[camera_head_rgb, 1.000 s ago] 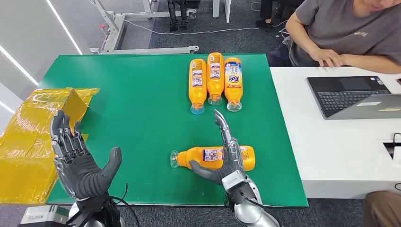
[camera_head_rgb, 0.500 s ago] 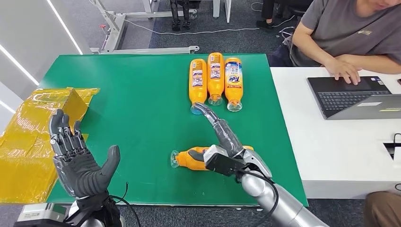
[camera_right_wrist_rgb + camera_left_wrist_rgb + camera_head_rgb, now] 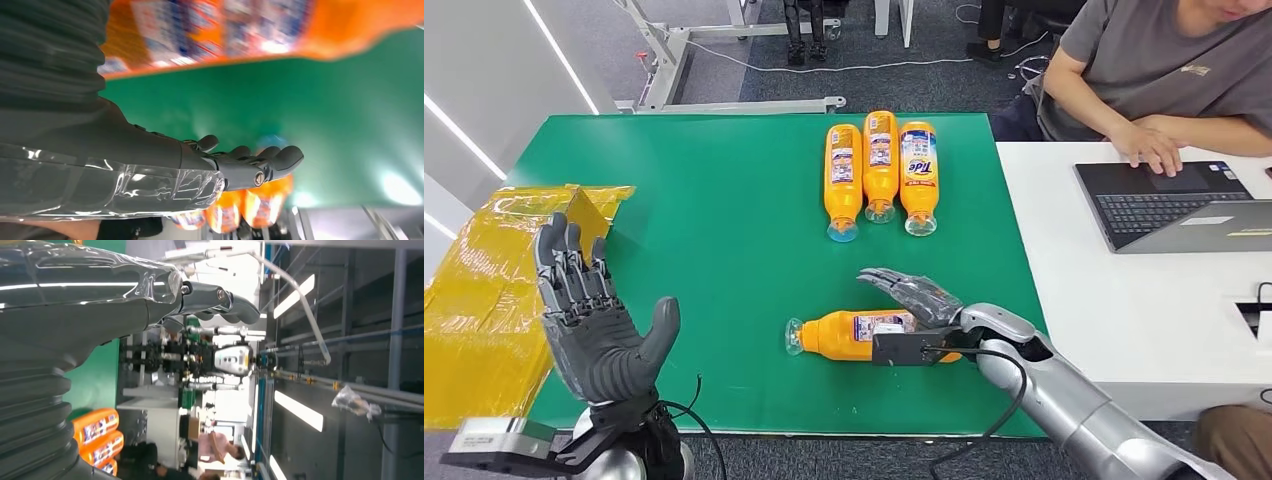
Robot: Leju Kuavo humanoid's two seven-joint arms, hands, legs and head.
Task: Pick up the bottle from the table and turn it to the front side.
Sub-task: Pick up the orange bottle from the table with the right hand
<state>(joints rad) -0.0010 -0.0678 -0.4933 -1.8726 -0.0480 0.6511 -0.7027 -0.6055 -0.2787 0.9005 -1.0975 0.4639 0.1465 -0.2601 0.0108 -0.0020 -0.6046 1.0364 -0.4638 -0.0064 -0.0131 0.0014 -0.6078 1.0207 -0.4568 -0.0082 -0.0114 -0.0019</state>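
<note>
Right hand [image 3: 916, 298] has lowered, fingers [image 3: 886, 279] spread just beyond the bottle [image 3: 849, 334].

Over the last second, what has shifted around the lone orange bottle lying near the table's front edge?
The right hand rolled over from fingers pointing away to lying across the lone orange detergent bottle, fingers spread, not yet gripping it. The bottle kept its place, as did the raised left hand and the three orange bottles at the far edge.

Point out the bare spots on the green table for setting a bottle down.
Bare: the wide green table between the yellow packaging and the three bottles. Crowded: the right strip, where the right hand covers the lying bottle.
</note>
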